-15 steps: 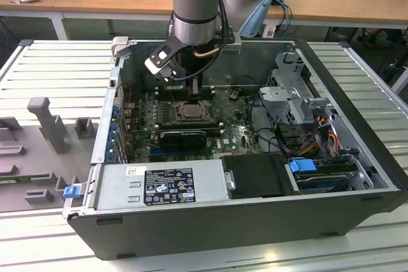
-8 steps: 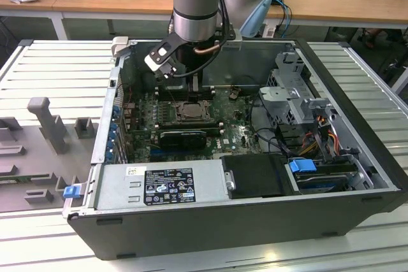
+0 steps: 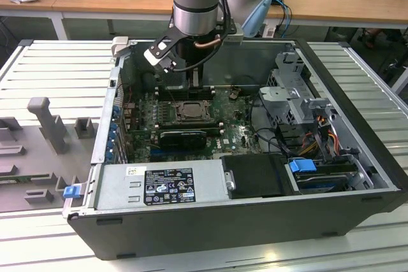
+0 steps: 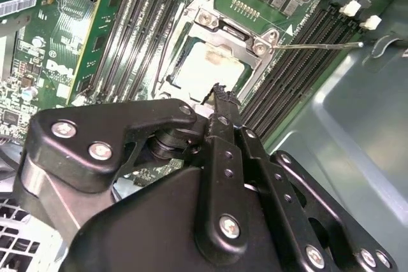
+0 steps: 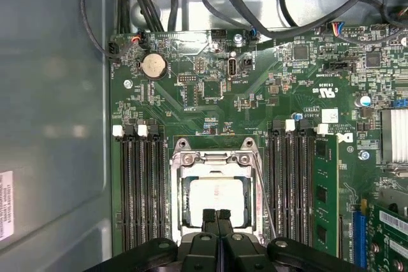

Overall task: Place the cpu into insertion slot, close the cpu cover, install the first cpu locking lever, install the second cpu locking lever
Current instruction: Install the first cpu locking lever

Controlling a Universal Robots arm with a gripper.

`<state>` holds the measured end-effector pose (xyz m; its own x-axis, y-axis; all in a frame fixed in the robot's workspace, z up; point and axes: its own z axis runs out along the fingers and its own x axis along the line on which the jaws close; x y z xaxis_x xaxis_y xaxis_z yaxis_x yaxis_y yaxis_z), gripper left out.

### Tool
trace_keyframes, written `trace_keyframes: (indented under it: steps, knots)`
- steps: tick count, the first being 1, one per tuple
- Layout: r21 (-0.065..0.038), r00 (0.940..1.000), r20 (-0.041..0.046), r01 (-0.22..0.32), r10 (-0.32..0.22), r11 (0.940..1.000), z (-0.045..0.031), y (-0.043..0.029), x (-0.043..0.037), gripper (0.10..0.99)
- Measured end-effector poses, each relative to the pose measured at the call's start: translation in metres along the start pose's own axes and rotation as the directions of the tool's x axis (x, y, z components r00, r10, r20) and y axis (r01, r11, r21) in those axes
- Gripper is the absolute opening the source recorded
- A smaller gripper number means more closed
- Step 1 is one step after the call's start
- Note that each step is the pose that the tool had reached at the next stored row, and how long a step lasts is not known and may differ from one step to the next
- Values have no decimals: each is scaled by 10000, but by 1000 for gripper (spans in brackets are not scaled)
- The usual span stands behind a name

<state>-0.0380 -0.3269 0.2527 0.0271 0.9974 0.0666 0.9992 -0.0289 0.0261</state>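
The cpu (image 5: 217, 197) lies in the insertion slot (image 3: 189, 112), its pale top (image 4: 207, 71) showing through the window of the cpu cover (image 5: 213, 158). The cover (image 4: 233, 28) lies flat around the chip. My gripper (image 5: 217, 215) hangs just above the socket edge that borders the chip, with its two black fingers pressed together and nothing between them. In the second wrist view the gripper's (image 4: 218, 92) tips are over the rim of the cpu. A thin wire locking lever (image 4: 319, 45) sticks out sideways from the socket; in the first wrist view the lever (image 5: 265, 203) runs along the socket's side.
Long black memory slots (image 5: 141, 189) flank the socket on both sides. In the exterior view a black graphics card (image 3: 183, 136) lies in front of the socket, then a grey power supply (image 3: 159, 186). Cables (image 5: 268, 4) and the drive cage (image 3: 299, 103) crowd the case's right.
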Motion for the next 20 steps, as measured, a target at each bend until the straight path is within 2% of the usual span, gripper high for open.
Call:
trace_keyframes:
  steps: [6,13,18,20]
  knots:
    - [1,10000,0,0,0,10000,-89,2,6,106]
    - [0,10000,0,0,0,10000,-238,6,16,106]
    - [-1,10000,-11,1,-1,10000,-303,8,21,106]
    - [15,9998,-17,219,-219,9998,-304,8,20,106]
